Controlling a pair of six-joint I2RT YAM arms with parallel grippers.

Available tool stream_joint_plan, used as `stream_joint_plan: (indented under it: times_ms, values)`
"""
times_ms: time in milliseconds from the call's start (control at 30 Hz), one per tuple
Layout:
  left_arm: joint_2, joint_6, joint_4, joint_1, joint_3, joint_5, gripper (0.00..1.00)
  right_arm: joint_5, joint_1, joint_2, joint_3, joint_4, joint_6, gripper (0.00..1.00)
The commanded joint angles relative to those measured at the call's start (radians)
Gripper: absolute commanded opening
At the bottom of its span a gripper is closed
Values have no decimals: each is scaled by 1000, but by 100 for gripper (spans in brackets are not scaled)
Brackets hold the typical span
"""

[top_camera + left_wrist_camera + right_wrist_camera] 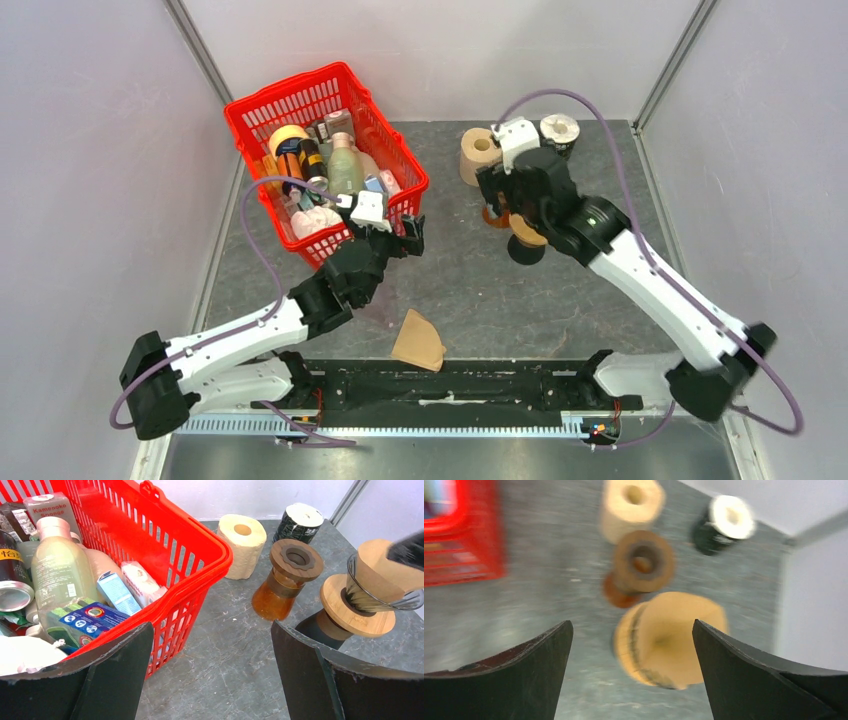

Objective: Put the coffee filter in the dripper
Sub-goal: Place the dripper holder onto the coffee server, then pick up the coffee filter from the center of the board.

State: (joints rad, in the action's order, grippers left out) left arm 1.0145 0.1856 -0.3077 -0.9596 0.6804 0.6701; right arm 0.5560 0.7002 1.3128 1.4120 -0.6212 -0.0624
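Note:
The dripper (357, 605), a wire cone on a round wooden base over a black stand, holds a brown paper filter (385, 565) in its cone. It shows blurred in the right wrist view (671, 640) and partly under the right arm in the top view (525, 243). Another brown filter (418, 342) lies flat on the table near the front edge. My right gripper (497, 205) is open and empty just above the dripper, jaws wide (631, 675). My left gripper (408, 236) is open and empty (210, 675) beside the basket's near corner.
A red basket (395, 150) full of bottles and packets stands at the back left. An amber glass carafe with a wooden collar (290, 580), a paper roll (245, 542) and a black-and-white can (300, 522) stand behind the dripper. Grey walls close the sides.

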Motion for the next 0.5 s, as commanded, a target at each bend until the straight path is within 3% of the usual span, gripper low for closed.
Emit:
stream_joint_plan:
  times_ms: [0, 67, 133, 467]
  values:
    - [-32, 50, 29, 6, 19, -19, 94, -534, 5, -117, -120, 65, 195, 97]
    - [-33, 56, 60, 6, 33, -31, 94, -721, 12, -127, -165, 84, 249, 97]
    - [-32, 69, 98, 5, 47, -44, 94, -805, 46, -116, -196, 88, 288, 97]
    - [-75, 147, 294, 11, 115, -125, 94, -511, 337, 75, -346, 173, 264, 97]
